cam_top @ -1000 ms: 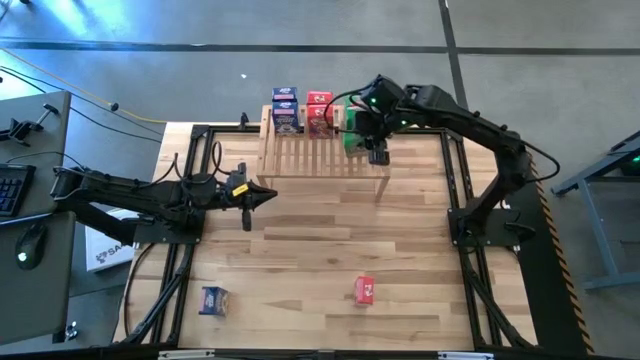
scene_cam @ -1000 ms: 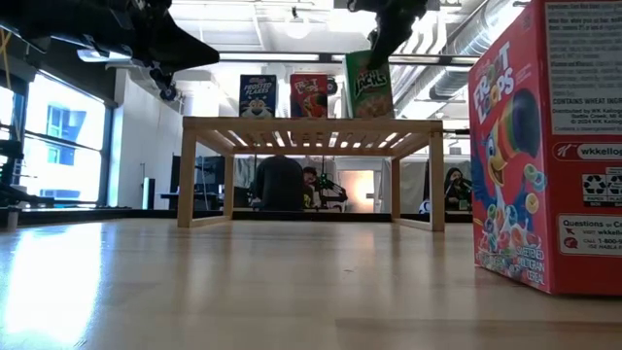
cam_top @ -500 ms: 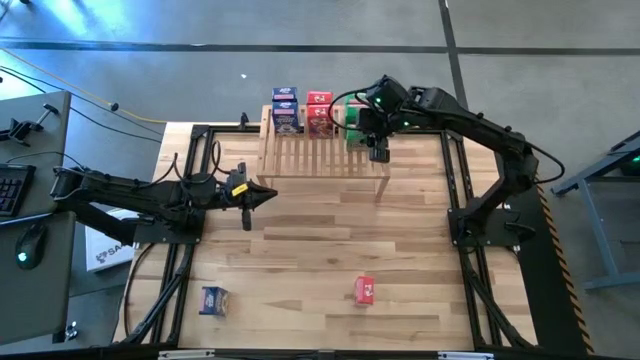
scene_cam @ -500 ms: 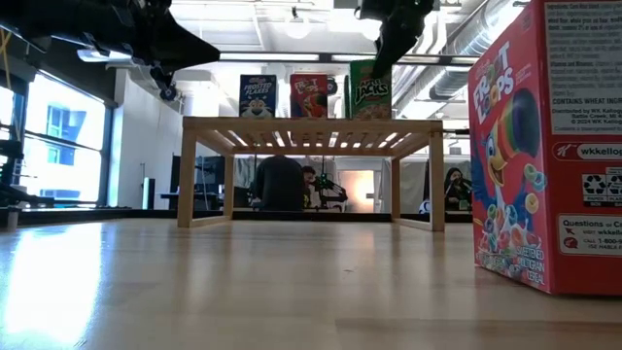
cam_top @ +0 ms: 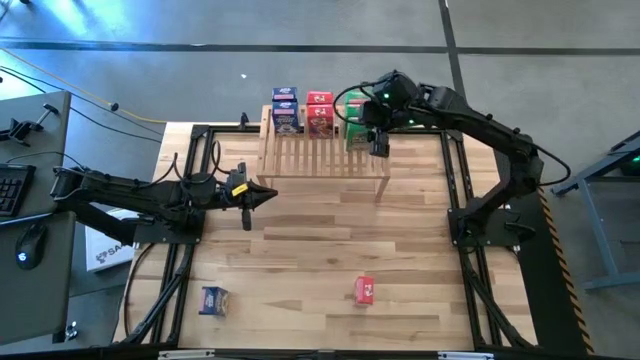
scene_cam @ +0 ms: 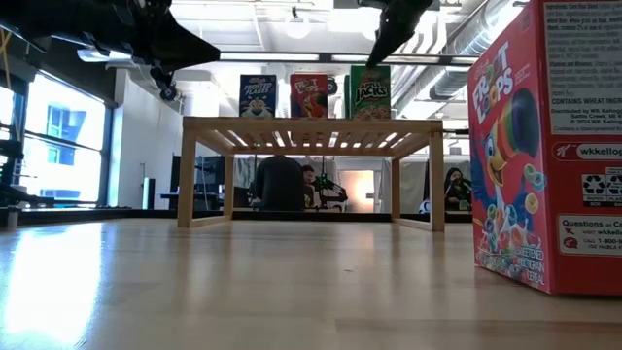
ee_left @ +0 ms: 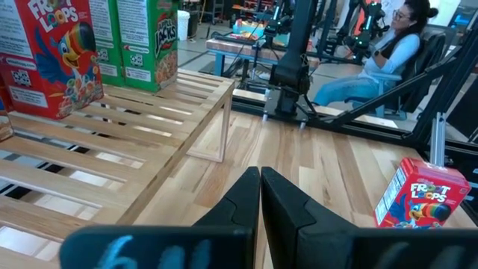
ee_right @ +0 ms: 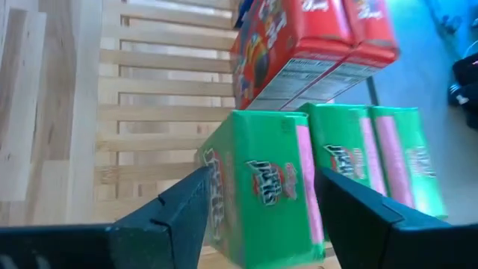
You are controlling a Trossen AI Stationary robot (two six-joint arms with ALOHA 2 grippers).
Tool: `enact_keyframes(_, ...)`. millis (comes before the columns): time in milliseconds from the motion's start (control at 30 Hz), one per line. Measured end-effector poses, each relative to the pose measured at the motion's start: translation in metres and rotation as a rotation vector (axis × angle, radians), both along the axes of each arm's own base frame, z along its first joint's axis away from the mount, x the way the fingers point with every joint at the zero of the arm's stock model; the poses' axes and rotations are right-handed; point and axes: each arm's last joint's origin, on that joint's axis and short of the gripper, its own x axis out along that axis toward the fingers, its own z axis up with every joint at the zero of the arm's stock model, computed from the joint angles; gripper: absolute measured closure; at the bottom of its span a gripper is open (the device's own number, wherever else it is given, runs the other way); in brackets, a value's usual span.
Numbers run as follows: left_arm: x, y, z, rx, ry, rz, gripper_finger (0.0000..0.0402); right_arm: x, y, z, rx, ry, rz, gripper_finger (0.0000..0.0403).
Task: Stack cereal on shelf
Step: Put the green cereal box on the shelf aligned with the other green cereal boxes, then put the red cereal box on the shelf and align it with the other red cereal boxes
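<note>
The wooden shelf (cam_top: 320,155) stands at the table's far side. Along its far edge blue (cam_top: 285,108), red (cam_top: 319,112) and green (cam_top: 354,130) cereal boxes stand upright on their bases. My right gripper (ee_right: 261,175) hovers open, slanting down over the nearest green box (ee_right: 261,194), one finger on either side of its top. In the low view the gripper (scene_cam: 389,34) is just above that box (scene_cam: 370,92). My left gripper (ee_left: 259,194) waits shut, level, at the table's left, in front of the shelf (ee_left: 149,142).
A red cereal box (cam_top: 364,290) and a blue one (cam_top: 213,299) lie on the table near its front edge. The red one fills the right of the low view (scene_cam: 549,146). Bare wood lies between them and the shelf. People sit in the room beyond.
My right gripper has opened and let go of the green box, then drawn up a little and tipped. The box, tilted a second ago, now stands upright on the shelf beside the red boxes.
</note>
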Motion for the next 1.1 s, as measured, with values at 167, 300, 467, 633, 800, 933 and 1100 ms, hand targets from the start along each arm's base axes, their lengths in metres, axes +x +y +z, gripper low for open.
enact_keyframes(167, 0.000, 0.000, 0.000, 0.005, 0.002, -0.008, 0.0394, -0.013, 0.016, 0.019, -0.056, -0.051, 0.008, 0.0185)
enact_keyframes(300, 0.000, 0.000, 0.000, -0.003, 0.002, -0.005, 0.0394, -0.030, 0.032, 0.037, -0.079, -0.114, 0.028, 0.0193)
enact_keyframes(467, 0.000, 0.004, 0.000, -0.025, -0.002, 0.023, 0.0394, -0.047, 0.037, 0.034, 0.008, -0.093, -0.050, 0.0249)
enact_keyframes(633, 0.004, 0.010, -0.004, -0.015, 0.025, 0.047, 0.0394, -0.051, 0.043, -0.010, 0.094, -0.040, -0.097, 0.0351)
enact_keyframes(800, 0.012, 0.014, -0.010, -0.008, 0.054, 0.001, 0.0394, -0.048, 0.063, -0.057, 0.172, -0.158, -0.064, 0.0389)
enact_keyframes(933, 0.021, 0.014, -0.012, 0.026, 0.022, -0.095, 0.0394, -0.045, 0.088, -0.075, 0.222, -0.209, -0.074, 0.0388)
enact_keyframes(1100, 0.031, 0.018, -0.013, 0.085, -0.018, -0.143, 0.0394, -0.040, 0.125, -0.079, 0.338, -0.242, -0.148, 0.0399)
